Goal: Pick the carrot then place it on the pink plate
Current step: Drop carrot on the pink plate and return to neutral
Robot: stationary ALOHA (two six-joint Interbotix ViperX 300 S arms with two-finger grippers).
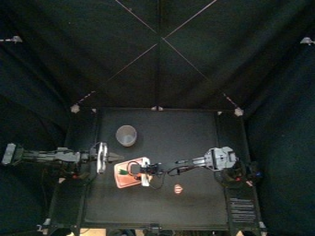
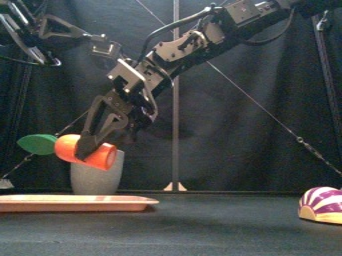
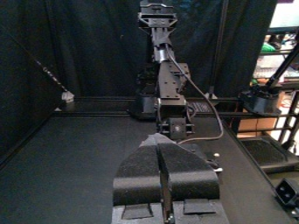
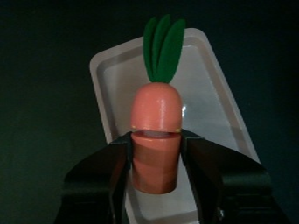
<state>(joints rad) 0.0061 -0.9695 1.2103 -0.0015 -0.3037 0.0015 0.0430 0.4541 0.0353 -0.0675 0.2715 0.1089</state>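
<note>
An orange toy carrot (image 2: 83, 150) with green leaves (image 2: 38, 143) hangs in the air, and my right gripper (image 2: 104, 132) is shut on its body. The carrot is a little above the flat pink plate (image 2: 74, 203), over its right half. In the right wrist view the carrot (image 4: 158, 118) stands between the jaws with the plate (image 4: 216, 96) beneath it. From above, the right gripper (image 1: 145, 171) is over the plate (image 1: 123, 180). My left gripper (image 1: 106, 160) rests at the plate's left side, shut and holding nothing (image 3: 167, 188).
A tall grey speckled cup (image 2: 94, 176) stands behind the plate, also visible as the cup (image 1: 127, 136) from above. A purple-and-white striped toy (image 2: 322, 201) lies near the front right, seen as a small toy (image 1: 182, 191) in the top view.
</note>
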